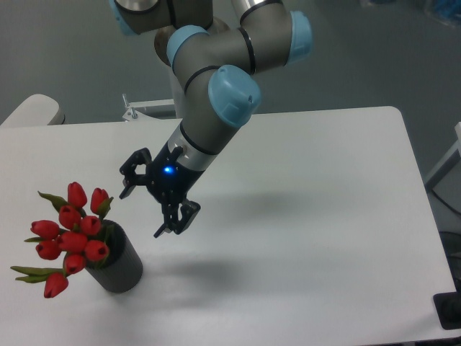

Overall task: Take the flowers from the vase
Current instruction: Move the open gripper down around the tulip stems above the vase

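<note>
above a white table, a robot arm hangs with its gripper spread wide, near a vase of red flowers.

at the near left of the table stands a small dark grey vase, upright, and the bunch of red tulip buds sits in it, leaning out to the left past the rim, with green leaves poking from the sides. the gripper is to the right of the buds and above them, touching nothing, its two black fingers tilted down and left toward the bunch, a blue light glowing on its wrist. by my reading this is the approach step: nothing is held and the flowers are not yet lifted. the next move calls for bringing the spread fingers on down to either side of the bunch, closing on the stems or buds without knocking the vase over, then drawing the bunch up and out.
</note>
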### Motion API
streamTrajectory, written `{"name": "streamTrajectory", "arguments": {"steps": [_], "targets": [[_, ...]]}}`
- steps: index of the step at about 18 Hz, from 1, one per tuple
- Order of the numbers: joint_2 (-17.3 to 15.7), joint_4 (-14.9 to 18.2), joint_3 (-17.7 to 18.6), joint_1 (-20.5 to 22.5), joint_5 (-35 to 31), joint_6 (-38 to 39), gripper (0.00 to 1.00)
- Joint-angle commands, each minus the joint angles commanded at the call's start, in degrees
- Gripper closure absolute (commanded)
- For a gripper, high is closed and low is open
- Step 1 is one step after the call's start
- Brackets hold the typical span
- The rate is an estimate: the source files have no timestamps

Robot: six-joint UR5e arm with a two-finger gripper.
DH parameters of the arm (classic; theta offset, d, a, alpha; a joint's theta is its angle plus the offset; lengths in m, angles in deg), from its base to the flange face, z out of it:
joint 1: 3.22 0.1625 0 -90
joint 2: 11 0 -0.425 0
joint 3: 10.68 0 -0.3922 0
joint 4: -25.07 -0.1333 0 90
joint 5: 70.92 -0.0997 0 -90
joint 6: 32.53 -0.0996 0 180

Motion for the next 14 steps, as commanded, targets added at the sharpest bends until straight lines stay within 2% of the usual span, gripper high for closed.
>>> {"name": "streamTrajectory", "arguments": {"steps": [1, 3, 14], "targets": [[0.53, -1.49, 0.00, -0.09, 2.54, 0.09, 0.00], [0.71, -2.47, 0.87, 0.00, 5.55, 0.00, 0.00], [1.32, -4.14, 3.25, -1.23, 5.64, -5.45, 0.00]]}}
